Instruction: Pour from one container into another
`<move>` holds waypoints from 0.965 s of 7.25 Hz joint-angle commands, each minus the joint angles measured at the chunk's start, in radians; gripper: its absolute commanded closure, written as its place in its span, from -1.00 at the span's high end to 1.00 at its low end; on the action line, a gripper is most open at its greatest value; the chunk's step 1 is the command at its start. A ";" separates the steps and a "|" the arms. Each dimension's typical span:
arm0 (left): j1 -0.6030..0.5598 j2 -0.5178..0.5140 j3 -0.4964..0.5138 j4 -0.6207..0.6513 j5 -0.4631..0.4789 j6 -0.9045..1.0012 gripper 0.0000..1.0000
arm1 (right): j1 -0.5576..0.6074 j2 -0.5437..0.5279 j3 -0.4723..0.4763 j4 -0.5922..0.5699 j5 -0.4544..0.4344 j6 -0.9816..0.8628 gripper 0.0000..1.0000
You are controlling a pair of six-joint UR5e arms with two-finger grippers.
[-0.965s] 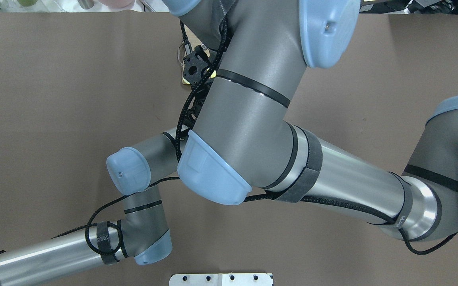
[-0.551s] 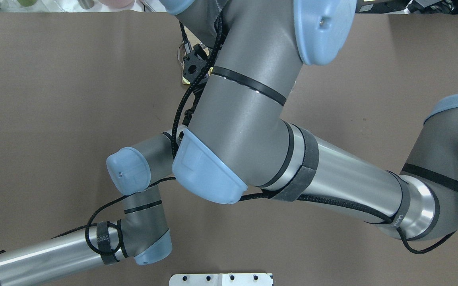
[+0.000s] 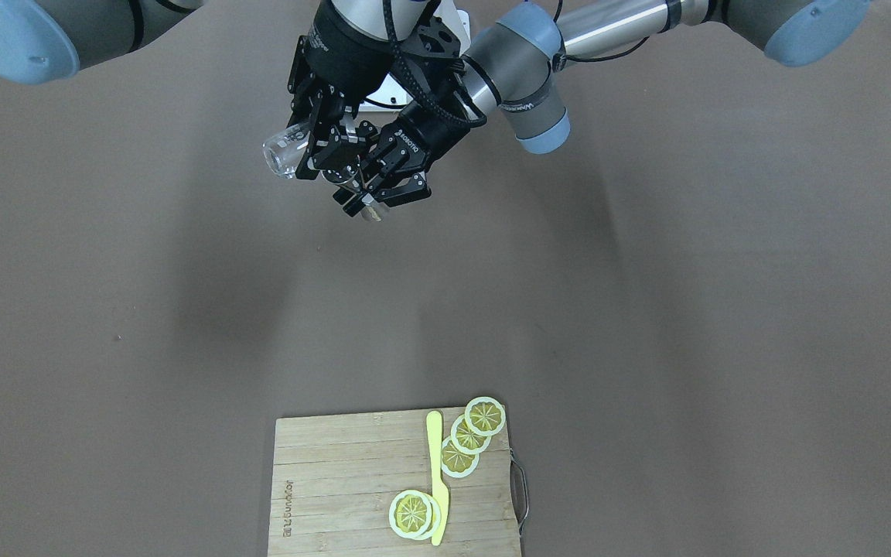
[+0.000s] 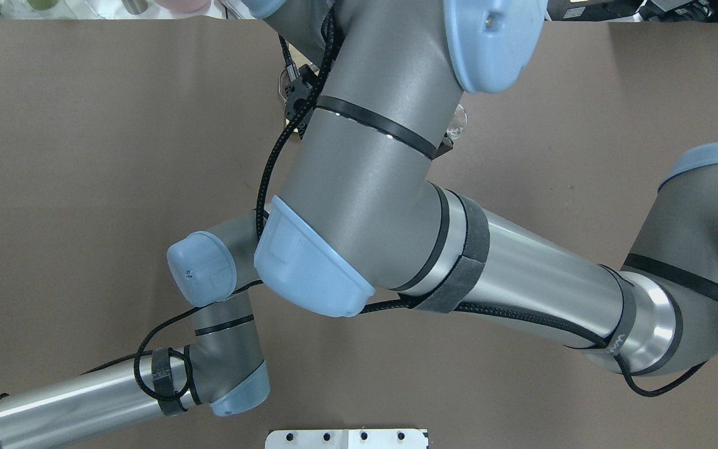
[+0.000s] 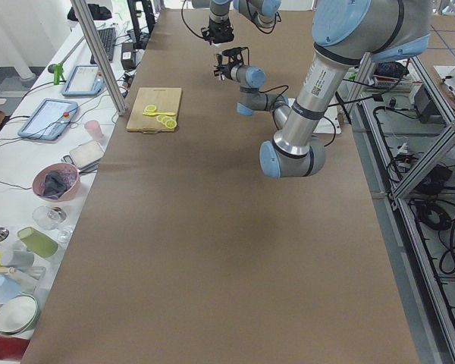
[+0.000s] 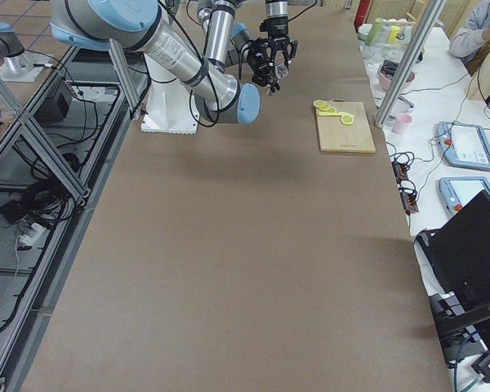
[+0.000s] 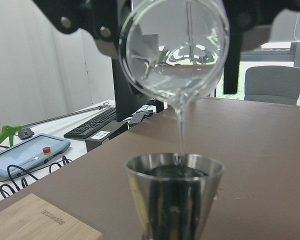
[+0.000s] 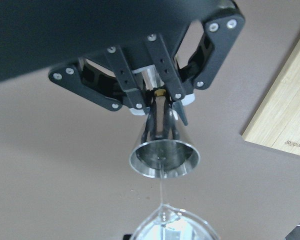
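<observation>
Holding both vessels in the air over the table [image 3: 646, 309], well apart from the cutting board [image 3: 337, 480]. We see the right gripper [image 3: 315, 151] clamped on the clear glass [image 7: 173, 50], which is tipped on its side. The left gripper [image 8: 160, 107] is closed on the waist of the steel jigger [image 7: 174, 200], upright just beneath. A thin stream [image 7: 180, 132] runs from the glass lip into the jigger's top cone.

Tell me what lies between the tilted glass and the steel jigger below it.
A thin stream of clear liquid falls from the glass into the jigger, shown in the left wrist view.
</observation>
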 commanded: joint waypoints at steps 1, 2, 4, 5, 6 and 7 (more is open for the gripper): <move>-0.001 0.000 0.000 0.000 0.000 0.000 -1.00 | -0.001 0.004 -0.002 -0.006 -0.006 -0.008 -1.00; -0.001 0.000 0.000 0.000 0.000 0.000 -1.00 | -0.001 0.004 -0.002 -0.006 -0.008 -0.008 -1.00; -0.001 0.000 0.000 0.000 0.000 0.000 -1.00 | 0.005 0.006 0.004 -0.004 -0.006 -0.014 -1.00; -0.001 0.000 0.000 0.000 0.000 0.000 -1.00 | 0.008 0.009 0.010 -0.003 0.001 -0.014 -1.00; -0.001 0.000 0.000 0.000 0.000 0.000 -1.00 | 0.011 0.011 0.015 -0.003 0.006 -0.014 -1.00; -0.001 0.000 0.000 0.002 0.002 0.000 -1.00 | 0.019 0.018 0.016 -0.001 0.029 -0.016 -1.00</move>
